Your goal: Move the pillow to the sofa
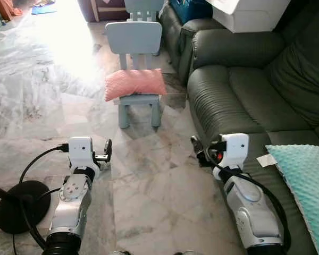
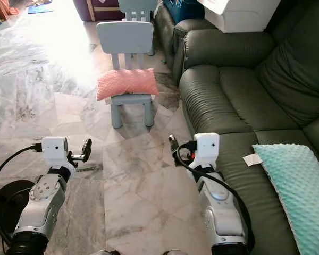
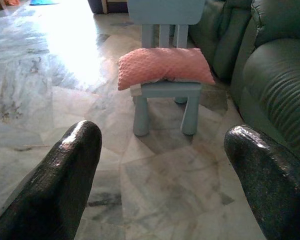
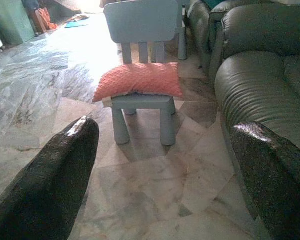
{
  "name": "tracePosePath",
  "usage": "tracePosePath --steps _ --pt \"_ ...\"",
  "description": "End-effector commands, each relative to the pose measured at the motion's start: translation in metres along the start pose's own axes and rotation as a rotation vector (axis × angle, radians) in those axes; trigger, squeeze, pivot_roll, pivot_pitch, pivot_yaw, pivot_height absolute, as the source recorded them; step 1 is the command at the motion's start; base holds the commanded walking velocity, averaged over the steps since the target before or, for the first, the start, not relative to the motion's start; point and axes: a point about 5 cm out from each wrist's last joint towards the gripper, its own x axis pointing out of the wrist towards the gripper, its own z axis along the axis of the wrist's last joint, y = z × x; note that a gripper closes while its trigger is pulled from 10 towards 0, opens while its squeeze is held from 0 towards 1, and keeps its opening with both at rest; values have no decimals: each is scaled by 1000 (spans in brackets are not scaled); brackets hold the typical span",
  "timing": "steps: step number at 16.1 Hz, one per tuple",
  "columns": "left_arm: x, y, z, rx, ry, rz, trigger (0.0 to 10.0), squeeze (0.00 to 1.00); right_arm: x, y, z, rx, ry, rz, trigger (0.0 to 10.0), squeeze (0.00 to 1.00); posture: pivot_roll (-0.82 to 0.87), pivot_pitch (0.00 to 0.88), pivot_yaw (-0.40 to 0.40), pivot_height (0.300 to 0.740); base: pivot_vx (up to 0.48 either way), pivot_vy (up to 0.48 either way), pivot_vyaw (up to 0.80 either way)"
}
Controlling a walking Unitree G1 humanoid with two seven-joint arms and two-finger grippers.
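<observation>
Pillow (image 1: pixel 134 83) on small chair (image 1: pixel 134 38) seat, just beside sofa (image 1: pixel 239 93). Both grippers well short of it over the floor: left gripper (image 1: pixel 107 152) and right gripper (image 1: pixel 198 150) spread, empty. Pillow's long axis crosswise, overhanging the seat both sides.

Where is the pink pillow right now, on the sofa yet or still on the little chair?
Still on the chair. The pink pillow lies across the seat of the small blue chair, beside the dark sofa, with both grippers short of it.

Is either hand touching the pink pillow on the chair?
Apart. Left eye view shows bare floor between both hands and the pink pillow on the chair.
</observation>
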Motion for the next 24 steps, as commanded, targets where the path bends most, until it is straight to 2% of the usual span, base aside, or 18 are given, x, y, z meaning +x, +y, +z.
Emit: tracePosePath --steps 1,4,7,8,9,10,12,13,16,17,18,19,21,24 --pt "-1 2 -2 7 5 -2 10000 0 -1 0 -2 -8 8 -2 10000 0 -117 98 -23 740 0 0 0" --pt "-1 2 -1 2 -1 12 10000 0 1 3 -1 17 2 21 10000 0 -115 108 -25 740 0 0 0" --pt "-2 1 -1 7 -8 14 10000 0 2 0 2 0 -7 15 10000 0 -117 115 -27 740 0 0 0" --pt "-4 1 0 26 -25 5 10000 0 2 -1 2 1 -9 4 10000 0 -118 115 -26 740 0 0 0" --pt "-5 -2 4 87 -63 -31 10000 0 2 -4 1 -12 -9 -25 10000 0 -117 116 -24 740 0 0 0" --pt "-5 -3 5 93 -68 -36 10000 0 2 -5 0 -14 -8 -33 10000 0 -118 116 -22 740 0 0 0" --pt "-4 -4 6 78 -71 -34 10000 0 2 -3 -3 -41 4 -26 10000 0 -119 116 -22 740 0 0 0" --pt "-3 -4 8 57 -77 -37 10000 0 1 0 -4 -16 7 -5 10000 0 -119 117 -22 740 0 0 0" --pt "-3 -5 13 0 -103 -47 10000 0 1 4 -6 -66 18 17 10000 0 -120 120 -24 740 0 0 0" --pt "-3 -5 14 1 -105 -48 10000 0 -1 7 -10 -25 28 41 10000 0 -119 121 -24 740 0 0 0" --pt "-4 -6 14 2 -106 -49 10000 0 -2 8 -11 -22 35 41 10000 0 -120 122 -25 740 0 0 0" --pt "-3 -6 15 -3 -109 -49 10000 0 -3 10 -12 -72 57 84 10000 0 -123 125 -25 740 0 0 0" --pt "-3 -5 16 4 -108 -37 10000 0 -3 6 -11 -29 56 57 10000 0 -124 128 -23 740 0 0 0" --pt "-3 -5 15 -9 -99 -36 10000 0 -3 4 -7 -27 37 54 10000 0 -125 129 -24 740 212 0 0"
